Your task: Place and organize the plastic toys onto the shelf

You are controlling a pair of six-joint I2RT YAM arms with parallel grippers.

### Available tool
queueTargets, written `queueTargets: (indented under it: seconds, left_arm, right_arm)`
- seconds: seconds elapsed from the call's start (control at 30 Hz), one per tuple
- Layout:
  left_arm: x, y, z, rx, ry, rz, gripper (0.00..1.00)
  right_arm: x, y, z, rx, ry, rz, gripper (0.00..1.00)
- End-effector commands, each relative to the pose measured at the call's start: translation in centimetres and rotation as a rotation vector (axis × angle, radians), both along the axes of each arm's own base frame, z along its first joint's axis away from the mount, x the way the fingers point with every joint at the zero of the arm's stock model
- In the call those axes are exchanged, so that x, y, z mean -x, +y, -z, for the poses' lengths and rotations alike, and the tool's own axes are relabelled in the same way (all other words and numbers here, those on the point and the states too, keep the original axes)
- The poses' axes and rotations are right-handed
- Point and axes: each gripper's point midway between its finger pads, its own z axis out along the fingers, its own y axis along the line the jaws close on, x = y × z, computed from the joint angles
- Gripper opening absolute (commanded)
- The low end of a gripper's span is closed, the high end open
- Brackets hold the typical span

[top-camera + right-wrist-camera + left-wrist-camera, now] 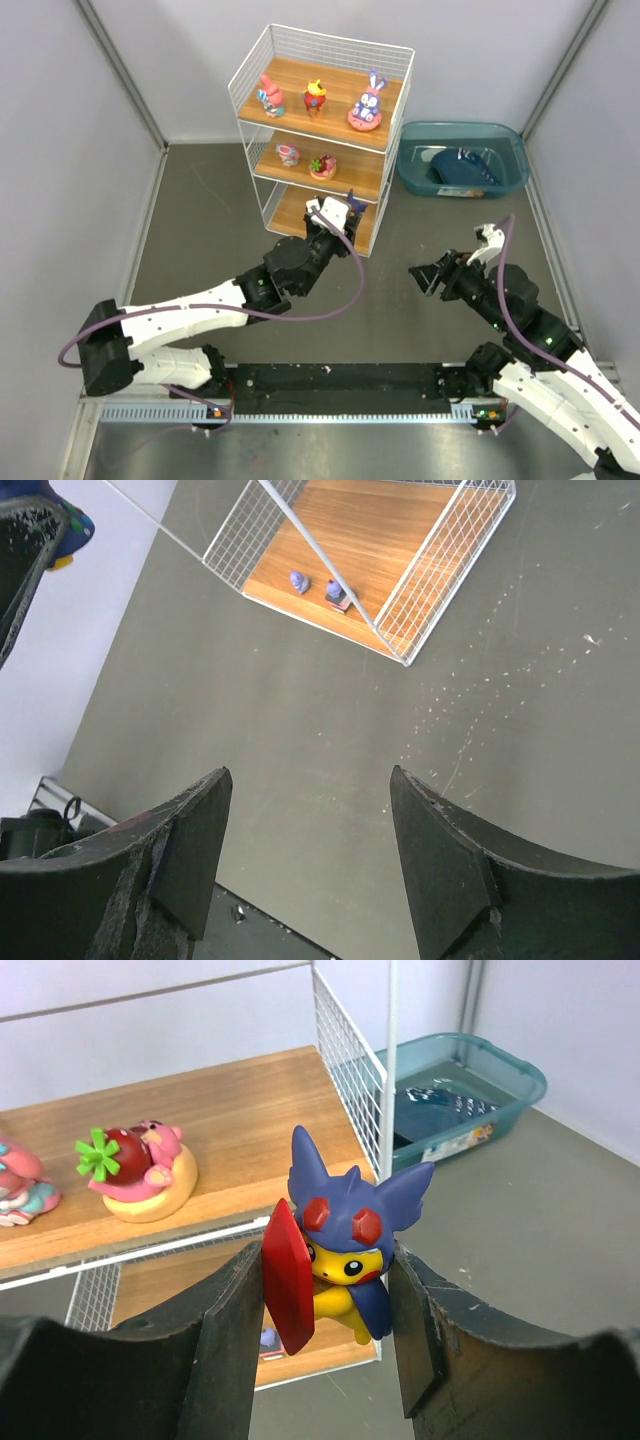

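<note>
The white wire shelf (pixel 340 78) has three wooden tiers. Three toys stand on the top tier: a pink bunny (pixel 269 96), a red and yellow one (pixel 316 98) and a purple bunny (pixel 368 104). Two toys sit on the middle tier (pixel 289 154) (pixel 323 166). My left gripper (pixel 340 212) is shut on a yellow figurine in a purple hood with a red shield (pixel 345 1240), held upright in front of the shelf's right side, between middle and bottom tier. My right gripper (pixel 425 275) is open and empty above the floor, right of the shelf.
A teal bin (pixel 462 158) holding a dark blue item stands right of the shelf, and shows in the left wrist view (pixel 470 1090). Two small purple pieces (pixel 299 581) (pixel 336 592) lie on the bottom tier. Grey walls close in on both sides.
</note>
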Motion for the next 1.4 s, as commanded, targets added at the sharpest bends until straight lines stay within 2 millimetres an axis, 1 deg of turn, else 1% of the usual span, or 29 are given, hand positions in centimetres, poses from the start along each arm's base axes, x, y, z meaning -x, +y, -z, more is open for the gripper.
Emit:
queueTargets:
  seconds: [0.0,0.13,0.17,0.23,0.27,0.33,0.47,0.53,0.83,1.3,1.33,1.37]
  left_arm:
    - [-1.5,0.8,-5.4,0.101,-0.126,-0.090,0.00]
    - [-2.4,0.6,-6.0,0.106,-0.146,-0.103,0.00]
    - [-2.9,0.8,-6.1,0.111,-0.146,-0.105,0.00]
    - [-3.3,0.5,-6.3,0.133,-0.137,-0.073,0.00]
    - [-4.0,0.8,-6.4,0.139,-0.133,-0.082,0.00]
    - [-4.5,0.8,-6.8,0.154,-0.136,-0.072,0.00]
    - [-5.8,0.6,-6.8,0.143,-0.141,-0.082,0.00]
    - [-6.0,0.5,-7.0,0.149,-0.141,-0.076,0.00]
    - [-7.1,-0.8,-6.0,0.131,-0.127,-0.063,0.00]
    - [-9.3,-1.7,-4.9,0.169,-0.097,-0.044,0.00]
    - [-9.5,-1.7,-4.6,0.165,-0.092,-0.047,0.00]
    - [-9.6,-1.7,-4.7,0.168,-0.093,-0.048,0.00]
  right_arm:
    - [-0.4,-1.1,-0.3,0.013,-0.021,0.051,0.66]
    - [-0.4,-1.3,0.0,0.025,-0.014,0.060,0.66]
    - [-0.4,-1.4,0.0,0.026,-0.015,0.062,0.66]
    - [-0.4,-1.5,0.1,0.033,-0.015,0.065,0.66]
    - [-0.4,-1.5,0.2,0.036,-0.014,0.065,0.66]
    - [-0.5,-1.6,0.3,0.050,-0.016,0.069,0.66]
    - [-0.6,-1.8,0.4,0.061,-0.018,0.076,0.66]
    - [-0.7,-1.9,0.5,0.069,-0.016,0.081,0.67]
    - [-0.7,-2.2,0.9,0.079,-0.008,0.094,0.67]
    - [-0.6,-2.7,1.0,0.103,-0.003,0.106,0.68]
    - [-0.6,-2.7,1.1,0.105,0.000,0.106,0.69]
    - [-0.5,-2.7,1.2,0.110,0.005,0.106,0.73]
